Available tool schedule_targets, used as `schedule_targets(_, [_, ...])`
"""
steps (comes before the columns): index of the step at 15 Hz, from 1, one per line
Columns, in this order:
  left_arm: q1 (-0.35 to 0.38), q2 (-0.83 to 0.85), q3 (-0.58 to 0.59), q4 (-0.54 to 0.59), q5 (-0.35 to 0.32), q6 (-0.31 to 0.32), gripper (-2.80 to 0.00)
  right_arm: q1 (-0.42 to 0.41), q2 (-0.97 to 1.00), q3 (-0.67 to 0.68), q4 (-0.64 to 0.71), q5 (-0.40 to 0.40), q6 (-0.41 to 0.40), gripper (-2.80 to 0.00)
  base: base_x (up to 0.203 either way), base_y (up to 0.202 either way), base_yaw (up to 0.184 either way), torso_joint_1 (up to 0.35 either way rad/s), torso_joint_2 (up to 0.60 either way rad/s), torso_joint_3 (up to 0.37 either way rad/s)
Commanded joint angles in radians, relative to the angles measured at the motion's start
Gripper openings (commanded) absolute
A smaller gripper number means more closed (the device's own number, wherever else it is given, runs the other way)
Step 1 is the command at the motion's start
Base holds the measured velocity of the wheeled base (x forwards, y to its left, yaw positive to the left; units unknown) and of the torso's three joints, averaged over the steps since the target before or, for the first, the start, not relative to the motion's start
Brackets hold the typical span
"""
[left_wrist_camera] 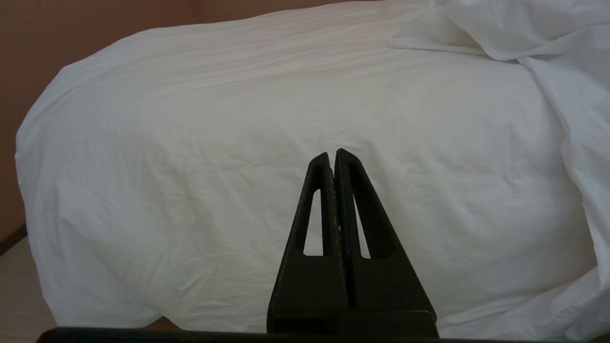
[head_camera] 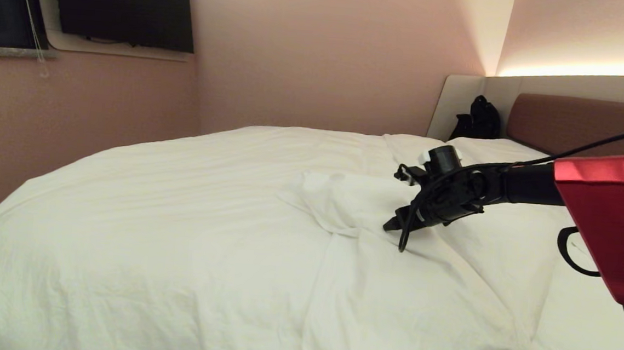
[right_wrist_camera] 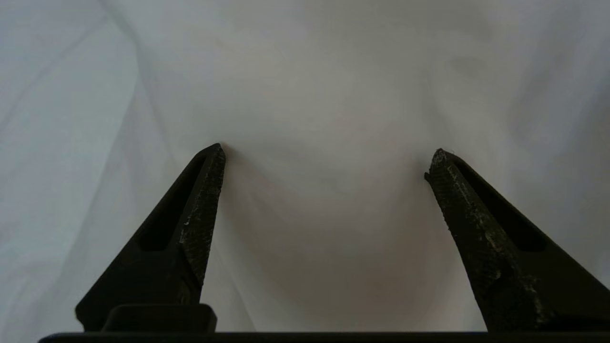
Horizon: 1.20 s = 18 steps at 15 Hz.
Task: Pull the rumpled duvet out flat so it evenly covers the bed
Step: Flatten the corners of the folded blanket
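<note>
The bed [head_camera: 584, 125] fills most of what I see, its brown headboard at the far right, and the duvet [head_camera: 165, 225] lies over nearly all of it. On the left and across the near edge the duvet is already spread fairly smooth, draping down over the side. What is left, as I judge it, is the right half: a folded-back flap [head_camera: 337, 201] bunches up near the middle, and creases run from it down toward the near right corner, where bare sheet [head_camera: 581, 325] shows along the right edge. So the cover is not yet even; that flap needs drawing out toward the right and the headboard end.

My right gripper [head_camera: 393, 224] reaches in from the right over that bunched fold, tips angled down onto the cloth. Its fingers [right_wrist_camera: 205, 190] are spread wide with only white fabric between them, pinching nothing. My left gripper [left_wrist_camera: 332, 155] hangs low on the near left side of the bed, fingers pressed together and empty, facing the draped side of the duvet.
</note>
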Motion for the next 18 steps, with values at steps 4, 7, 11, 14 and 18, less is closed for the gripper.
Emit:
schedule_targets(4, [0.0,0.002,0.0,0.0,0.0,0.0,-2.8,0.0,0.109,0.006,0.002,-0.039,-0.096,0.0,0.0,0.0,0.0,0.0,0.0,0.0])
schedule_targets(7, [0.0,0.002,0.0,0.0,0.0,0.0,-2.8,0.0,0.145,-0.007,0.0,-0.058,-0.098,0.0,0.0,0.0,0.0,0.0,0.0,0.0])
schedule_targets(11, [0.0,0.002,0.0,0.0,0.0,0.0,-2.8,-0.012,0.299,-0.084,0.003,-0.094,-0.095,0.0,0.0,0.0,0.0,0.0,0.0,0.0])
schedule_targets(14, [0.0,0.002,0.0,0.0,0.0,0.0,-2.8,-0.014,0.315,-0.086,-0.005,-0.096,-0.089,0.0,0.0,0.0,0.0,0.0,0.0,0.0])
schedule_targets(18, [0.0,0.002,0.0,0.0,0.0,0.0,-2.8,-0.021,0.336,-0.084,-0.021,-0.096,-0.087,0.0,0.0,0.0,0.0,0.0,0.0,0.0])
